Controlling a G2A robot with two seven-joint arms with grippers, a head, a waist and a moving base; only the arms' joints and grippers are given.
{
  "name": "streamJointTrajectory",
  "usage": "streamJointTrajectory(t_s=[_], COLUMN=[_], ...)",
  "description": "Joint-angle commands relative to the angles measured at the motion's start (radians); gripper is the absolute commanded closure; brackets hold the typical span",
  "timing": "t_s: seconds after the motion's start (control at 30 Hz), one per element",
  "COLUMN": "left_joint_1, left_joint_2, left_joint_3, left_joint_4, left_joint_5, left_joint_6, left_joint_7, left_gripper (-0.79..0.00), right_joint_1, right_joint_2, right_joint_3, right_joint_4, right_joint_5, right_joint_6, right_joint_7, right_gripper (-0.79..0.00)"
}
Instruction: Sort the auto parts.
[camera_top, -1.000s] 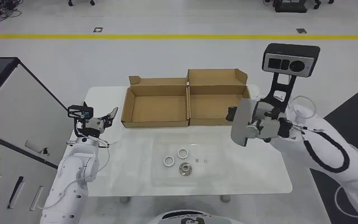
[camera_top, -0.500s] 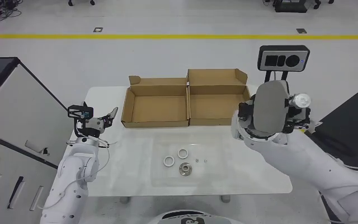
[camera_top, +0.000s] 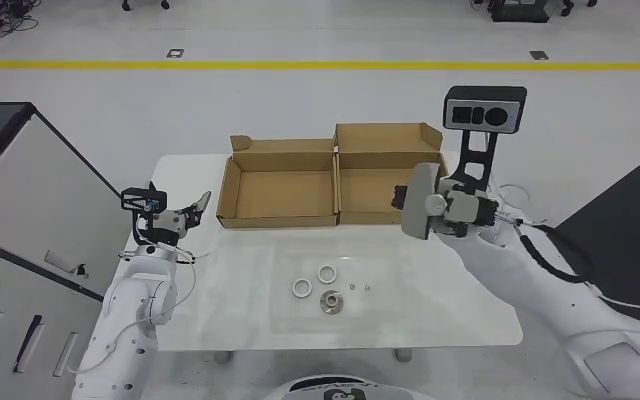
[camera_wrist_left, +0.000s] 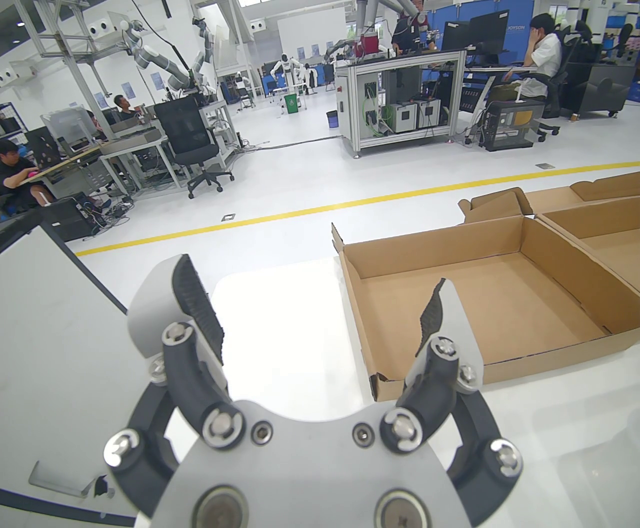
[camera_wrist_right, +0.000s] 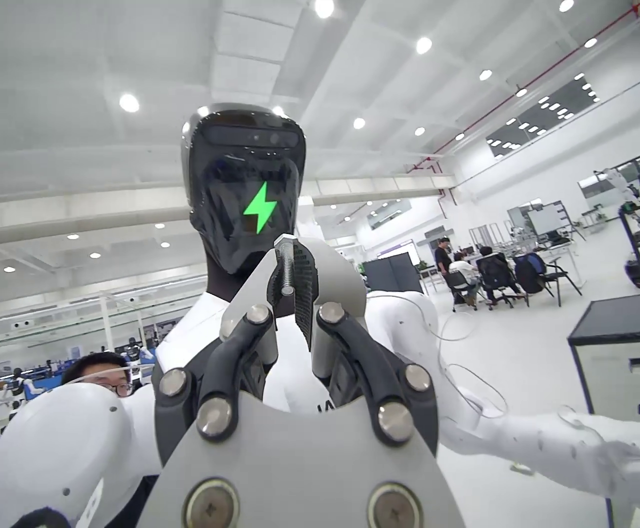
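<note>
Clamping a threaded bolt (camera_wrist_right: 286, 270) between its fingers, the right gripper (camera_wrist_right: 292, 260) is closed right down on the shank, with the bolt's head poking out past the fingertips. From the top view that right gripper (camera_top: 415, 205) sits raised over the near right corner of the right cardboard box (camera_top: 385, 190); that box touches the left cardboard box (camera_top: 278, 192) along one side, and both are open along the far side of the white table (camera_top: 450, 300).

The left gripper (camera_wrist_left: 311, 272) is spread wide with nothing between its fingers; it hangs over the table's left edge (camera_top: 185, 215), just beside the left cardboard box (camera_wrist_left: 475, 300).

The rest of the parts lie loose in a clear, shallow tray on the table nearer the robot: two white rings (camera_top: 300, 289) close together, a flanged metal part (camera_top: 331, 299) just beside them, and a couple of small bits (camera_top: 362, 287) I can't make out.
</note>
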Motion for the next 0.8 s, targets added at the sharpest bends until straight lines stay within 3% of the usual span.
streamJointTrajectory(t_s=[0.0, 0.13, 0.53, 0.77], left_joint_1=[0.000, 0.000, 0.000, 0.000], left_joint_2=[0.000, 0.000, 0.000, 0.000], left_joint_3=[0.000, 0.000, 0.000, 0.000], left_joint_4=[0.000, 0.000, 0.000, 0.000], left_joint_5=[0.000, 0.000, 0.000, 0.000], left_joint_6=[0.000, 0.000, 0.000, 0.000], left_joint_7=[0.000, 0.000, 0.000, 0.000], left_gripper=[-0.785, -0.785, -0.785, -0.785], right_joint_1=[-0.012, -0.040, -0.110, -0.124], right_joint_2=[-0.002, -0.008, -0.050, -0.060], right_joint_3=[0.015, 0.042, 0.075, 0.142], right_joint_4=[-0.009, -0.032, -0.072, -0.037], right_joint_5=[-0.023, -0.014, 0.250, 0.106], right_joint_6=[0.015, 0.025, 0.016, 0.049], right_joint_7=[-0.017, -0.030, 0.062, 0.031], right_gripper=[0.000, 0.000, 0.000, 0.000])
